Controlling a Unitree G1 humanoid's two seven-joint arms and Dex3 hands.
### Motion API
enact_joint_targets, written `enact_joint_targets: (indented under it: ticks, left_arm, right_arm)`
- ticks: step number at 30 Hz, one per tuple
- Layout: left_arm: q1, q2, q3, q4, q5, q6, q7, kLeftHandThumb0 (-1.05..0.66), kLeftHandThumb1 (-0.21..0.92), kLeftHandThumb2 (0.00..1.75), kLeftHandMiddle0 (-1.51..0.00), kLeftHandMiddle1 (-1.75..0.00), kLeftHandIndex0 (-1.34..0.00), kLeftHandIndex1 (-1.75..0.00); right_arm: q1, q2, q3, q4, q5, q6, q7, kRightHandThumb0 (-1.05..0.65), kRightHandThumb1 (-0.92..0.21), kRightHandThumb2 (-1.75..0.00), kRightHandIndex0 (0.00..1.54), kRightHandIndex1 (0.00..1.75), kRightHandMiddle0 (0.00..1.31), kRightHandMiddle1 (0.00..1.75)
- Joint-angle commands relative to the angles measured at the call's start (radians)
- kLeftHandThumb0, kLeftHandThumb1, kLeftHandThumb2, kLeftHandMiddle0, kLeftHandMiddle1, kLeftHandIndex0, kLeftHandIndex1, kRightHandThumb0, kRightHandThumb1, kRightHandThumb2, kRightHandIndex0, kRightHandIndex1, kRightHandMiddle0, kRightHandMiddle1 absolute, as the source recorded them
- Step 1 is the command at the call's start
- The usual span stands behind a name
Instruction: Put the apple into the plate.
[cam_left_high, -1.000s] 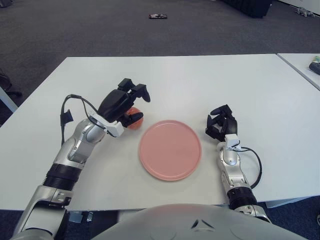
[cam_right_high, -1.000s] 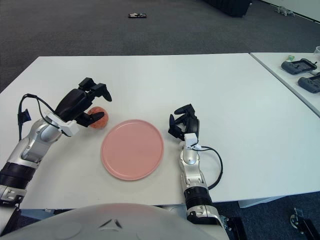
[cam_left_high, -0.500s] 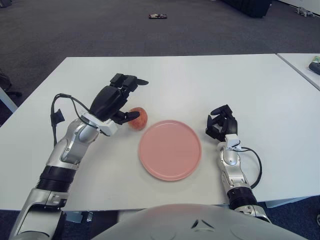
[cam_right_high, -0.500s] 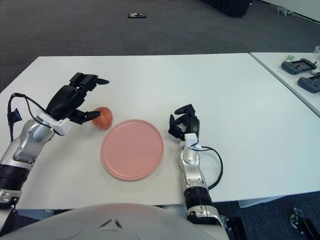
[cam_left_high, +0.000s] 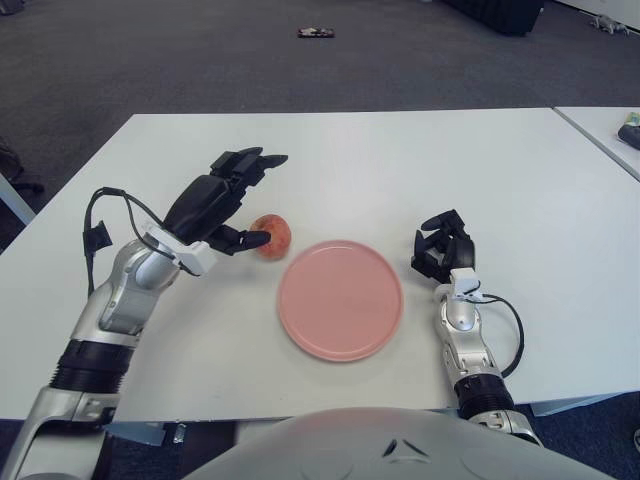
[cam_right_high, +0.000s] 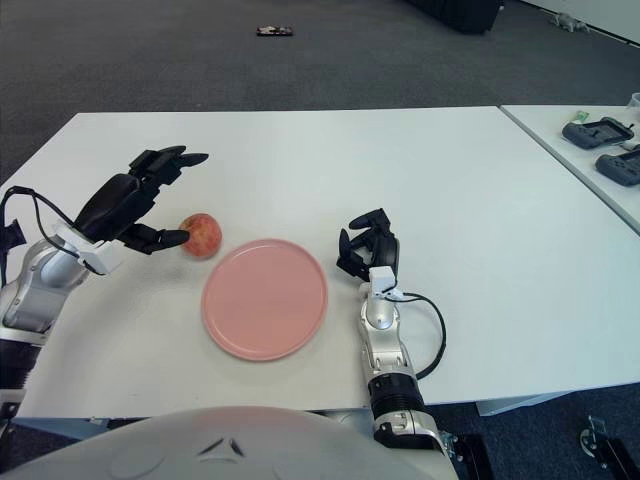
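- The apple (cam_right_high: 201, 235) lies on the white table (cam_left_high: 400, 160), just left of the pink plate (cam_left_high: 340, 299), not on it.
- The left hand (cam_left_high: 215, 203) is beside the apple with fingers spread, thumb near it, holding nothing.
- The right hand (cam_left_high: 443, 250), right of the plate, is curled and idle.
- The grasp is not yet made; next the left fingers must close around the apple, then carry it over the plate.

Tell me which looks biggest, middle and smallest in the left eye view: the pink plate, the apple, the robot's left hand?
1. Pink plate, clearly the largest.
2. Left hand, open just left of the apple.
3. Apple, the smallest, partly hidden behind one of the fingers.

All three show about equally near, so the order looks safe.
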Motion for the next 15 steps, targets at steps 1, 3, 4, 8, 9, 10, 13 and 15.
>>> enact_joint_targets:
  ticks: [1, 3, 4, 8, 9, 10, 13, 15]
  left_arm:
    - [-0.037, 0.037, -0.023, -0.003, 0.017, 0.051, -0.07, -1.0, 0.52, 0.87, 0.0, -0.04, 0.0, -0.07]
    - [-0.053, 0.04, -0.033, 0.016, 0.04, 0.049, -0.073, -1.01, 0.53, 0.86, 0.0, -0.02, 0.0, -0.03]
    - [-0.06, 0.042, -0.039, 0.028, 0.054, 0.042, -0.068, -1.01, 0.53, 0.86, 0.0, -0.01, 0.0, -0.02]
    - [-0.093, 0.048, -0.08, 0.144, 0.146, -0.026, 0.0, -1.01, 0.55, 0.82, 0.0, 0.0, 0.0, 0.0]
    - [-0.1, 0.049, -0.091, 0.174, 0.171, -0.042, 0.019, -1.01, 0.55, 0.82, 0.0, 0.0, 0.0, 0.0]
    - [-0.105, 0.05, -0.097, 0.191, 0.184, -0.051, 0.031, -1.01, 0.55, 0.82, 0.0, 0.0, 0.0, 0.0]
    - [-0.122, 0.049, -0.118, 0.247, 0.22, -0.076, 0.067, -1.01, 0.55, 0.81, 0.0, 0.0, 0.0, 0.0]
    - [-0.14, 0.045, -0.141, 0.292, 0.255, -0.085, 0.092, -1.01, 0.55, 0.81, 0.0, 0.0, 0.0, 0.0]
  right_arm:
    - [0.008, -0.002, 0.0, 0.003, 0.001, 0.012, 0.001, -0.42, -0.52, -1.07, 0.62, 1.67, 0.45, 1.75]
    - [0.008, -0.002, 0.001, 0.002, 0.0, 0.012, 0.001, -0.41, -0.53, -1.07, 0.62, 1.67, 0.45, 1.75]
    - [0.009, -0.002, 0.001, 0.001, -0.001, 0.012, 0.0, -0.41, -0.53, -1.07, 0.62, 1.67, 0.45, 1.75]
    - [0.012, -0.001, 0.001, 0.0, -0.005, 0.0, -0.005, -0.41, -0.53, -1.06, 0.62, 1.67, 0.44, 1.75]
    - [0.013, -0.001, 0.001, -0.001, -0.005, -0.002, -0.006, -0.41, -0.53, -1.06, 0.62, 1.67, 0.44, 1.75]
    - [0.013, -0.001, 0.001, -0.001, -0.006, -0.003, -0.007, -0.41, -0.53, -1.06, 0.62, 1.67, 0.44, 1.75]
    - [0.014, 0.0, 0.001, -0.002, -0.006, -0.001, -0.008, -0.41, -0.53, -1.06, 0.62, 1.67, 0.44, 1.75]
    - [0.014, 0.001, 0.0, -0.002, -0.009, 0.001, -0.013, -0.41, -0.53, -1.06, 0.63, 1.67, 0.44, 1.75]
